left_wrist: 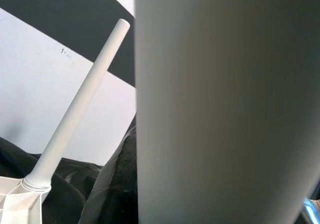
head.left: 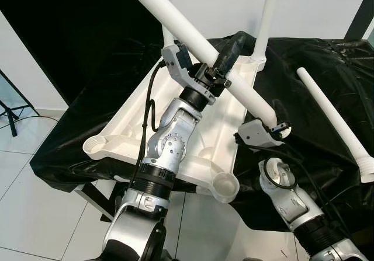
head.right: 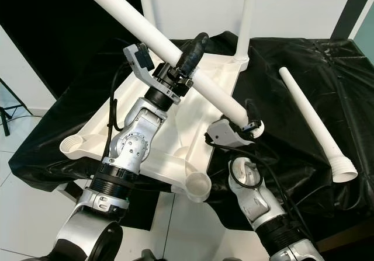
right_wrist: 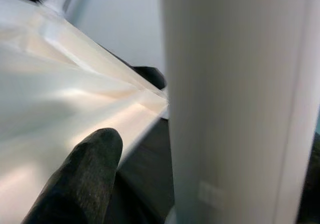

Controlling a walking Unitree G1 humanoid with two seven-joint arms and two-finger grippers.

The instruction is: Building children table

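Left gripper [head.left: 225, 59] is pinching the white leg [head.left: 198, 42] mid-length, holding it slanted above the upturned white tabletop [head.left: 175, 126]. Right gripper [head.left: 279, 125] is at the leg's lower end, fingers open around it. Left wrist view is showing one upright leg [left_wrist: 75, 119] seated in a corner socket; head views are showing two, plus a loose leg [head.left: 333, 118] lying on the black cloth [head.left: 315, 62].

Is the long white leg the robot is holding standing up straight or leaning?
Leaning. The white leg slants across the upside-down tabletop, held by the left end effector.
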